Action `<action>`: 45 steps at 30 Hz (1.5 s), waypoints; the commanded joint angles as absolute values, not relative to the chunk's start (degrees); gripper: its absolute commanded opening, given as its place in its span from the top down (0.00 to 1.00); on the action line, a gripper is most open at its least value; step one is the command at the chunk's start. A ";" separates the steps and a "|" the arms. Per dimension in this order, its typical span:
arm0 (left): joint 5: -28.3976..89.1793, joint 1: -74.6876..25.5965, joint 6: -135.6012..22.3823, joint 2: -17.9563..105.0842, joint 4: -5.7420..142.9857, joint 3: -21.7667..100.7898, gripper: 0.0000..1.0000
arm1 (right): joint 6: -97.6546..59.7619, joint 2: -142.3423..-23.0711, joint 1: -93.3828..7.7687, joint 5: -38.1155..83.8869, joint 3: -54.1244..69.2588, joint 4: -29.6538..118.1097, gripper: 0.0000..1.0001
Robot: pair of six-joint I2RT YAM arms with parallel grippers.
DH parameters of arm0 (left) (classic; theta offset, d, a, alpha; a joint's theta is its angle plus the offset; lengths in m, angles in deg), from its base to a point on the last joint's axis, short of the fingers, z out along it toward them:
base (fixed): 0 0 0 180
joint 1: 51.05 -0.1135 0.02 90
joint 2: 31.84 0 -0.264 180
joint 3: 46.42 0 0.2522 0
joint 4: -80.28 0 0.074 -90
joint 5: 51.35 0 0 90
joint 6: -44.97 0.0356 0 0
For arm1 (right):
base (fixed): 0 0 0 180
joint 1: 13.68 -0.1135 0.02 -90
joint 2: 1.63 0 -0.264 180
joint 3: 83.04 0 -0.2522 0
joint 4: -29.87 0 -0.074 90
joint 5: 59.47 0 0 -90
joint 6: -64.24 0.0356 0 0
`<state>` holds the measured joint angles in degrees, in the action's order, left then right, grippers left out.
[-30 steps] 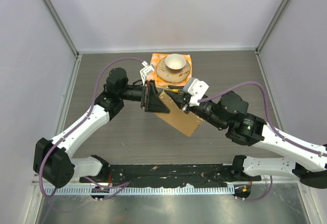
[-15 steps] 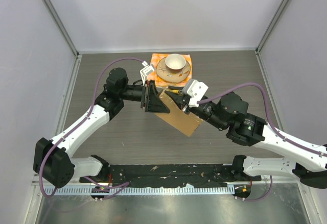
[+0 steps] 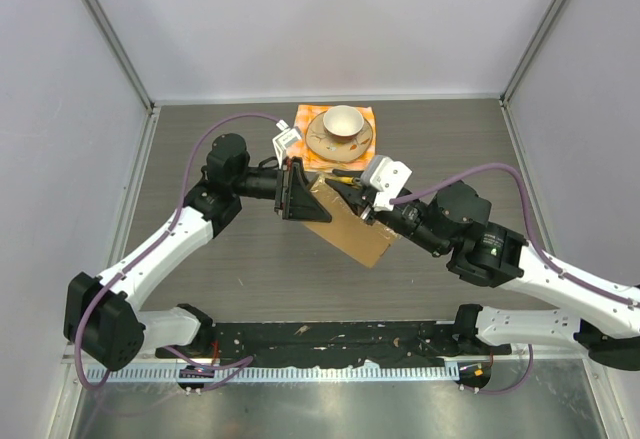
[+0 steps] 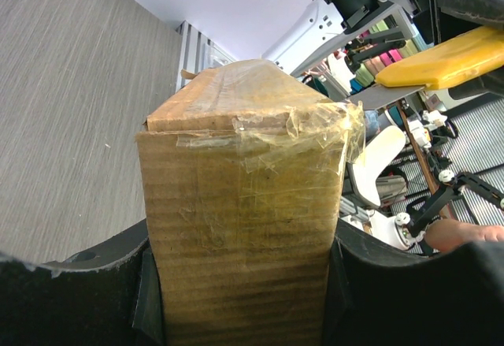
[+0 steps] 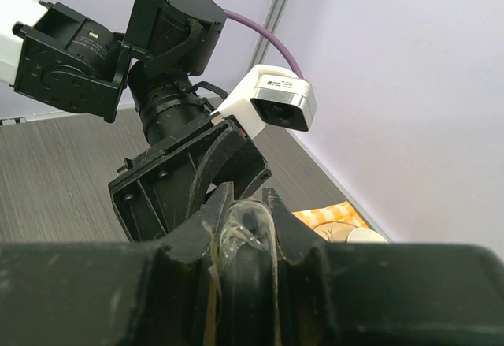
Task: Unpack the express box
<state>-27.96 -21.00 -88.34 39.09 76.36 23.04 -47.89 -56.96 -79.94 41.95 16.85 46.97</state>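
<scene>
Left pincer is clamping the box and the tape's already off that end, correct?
No. The left pincer does clamp the box, but clear tape covers that end, wrinkled and stuck down; the left wrist view shows it.

Grey wood-grain table (image 3: 270, 279) carries an orange checkered cloth (image 3: 305, 117)
</scene>
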 commanded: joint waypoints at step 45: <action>-28.67 -20.63 -89.85 36.36 79.79 22.98 1.00 | -48.35 -57.70 -80.04 44.15 16.58 46.88 0.99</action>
<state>-27.83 -21.00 -88.69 38.35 76.52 22.50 -46.71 -57.18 -79.94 41.60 16.37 47.56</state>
